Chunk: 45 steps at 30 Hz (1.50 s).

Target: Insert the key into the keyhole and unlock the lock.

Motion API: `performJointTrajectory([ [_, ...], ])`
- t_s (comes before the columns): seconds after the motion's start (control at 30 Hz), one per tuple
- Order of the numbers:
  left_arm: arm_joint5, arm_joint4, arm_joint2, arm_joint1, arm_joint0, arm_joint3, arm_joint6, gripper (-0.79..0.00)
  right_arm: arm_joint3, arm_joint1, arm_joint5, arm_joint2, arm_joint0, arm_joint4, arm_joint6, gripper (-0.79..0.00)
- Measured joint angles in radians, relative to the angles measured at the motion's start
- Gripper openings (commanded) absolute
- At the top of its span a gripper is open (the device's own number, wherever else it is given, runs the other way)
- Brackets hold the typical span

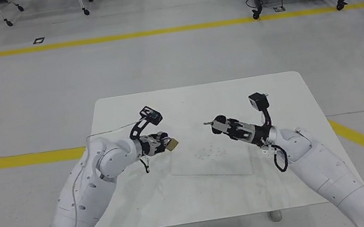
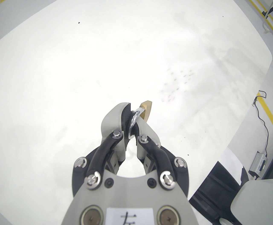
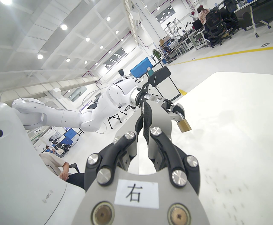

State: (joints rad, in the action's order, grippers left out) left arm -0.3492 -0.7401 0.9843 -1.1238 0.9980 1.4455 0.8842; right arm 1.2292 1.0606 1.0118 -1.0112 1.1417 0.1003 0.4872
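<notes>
A small brass padlock (image 1: 172,144) hangs above the white table (image 1: 271,93), left of its middle. My left gripper (image 1: 162,143) is shut on its silver shackle (image 2: 136,114), with the brass body (image 2: 146,110) sticking out past the fingertips. In the right wrist view the padlock (image 3: 184,125) dangles from that gripper, body downward. My right gripper (image 1: 216,125) is held a short way to the right of the lock, pointing toward it, fingers (image 3: 157,115) pressed together. A thin metal key (image 1: 207,123) pokes from its tip. A gap separates key and lock.
A faint clear sheet (image 1: 211,169) lies flat on the table under the grippers, with small dark marks (image 1: 211,154) on it. Both arms come in from the near table edge. Grey floor with yellow lines surrounds the table.
</notes>
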Motion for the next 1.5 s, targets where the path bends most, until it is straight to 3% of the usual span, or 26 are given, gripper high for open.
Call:
performJointTrajectory([
  [0.1,-0.013,0.021,0.004,-0.003,0.009,-0.009,-0.01,-0.785,0.016,0.007,-0.02,0.009,0.009,0.03,-0.035,-0.785],
  [0.17,-0.06,0.128,0.024,-0.009,0.003,-0.061,-0.003,-0.785,0.008,0.016,-0.02,0.022,0.004,0.078,-0.062,-0.785],
  [0.27,-0.143,0.456,0.029,-0.027,-0.05,-0.206,0.083,-0.785,-0.024,0.032,-0.003,0.05,-0.017,0.158,-0.076,-0.785],
  [0.33,-0.204,0.73,0.006,-0.046,-0.099,-0.316,0.177,-0.785,-0.054,0.043,-0.001,0.066,-0.041,0.192,-0.085,-0.785],
  [0.43,-0.26,1.012,-0.039,-0.075,-0.165,-0.449,0.3,-0.785,-0.087,0.059,0.0,0.088,-0.071,0.206,-0.094,-0.785],
  [0.6,-0.204,1.324,-0.099,-0.113,-0.232,-0.575,0.383,-0.785,-0.121,0.088,0.0,0.135,-0.109,0.203,-0.098,-0.785],
  [1.07,-0.157,1.432,-0.173,-0.14,-0.306,-0.683,0.43,-0.785,-0.196,0.14,0.001,0.191,-0.176,0.258,-0.004,-0.785],
  [1.5,-0.132,1.447,-0.199,-0.157,-0.356,-0.756,0.455,-0.785,-0.165,0.134,0.001,0.126,-0.141,0.324,0.119,-0.785],
])
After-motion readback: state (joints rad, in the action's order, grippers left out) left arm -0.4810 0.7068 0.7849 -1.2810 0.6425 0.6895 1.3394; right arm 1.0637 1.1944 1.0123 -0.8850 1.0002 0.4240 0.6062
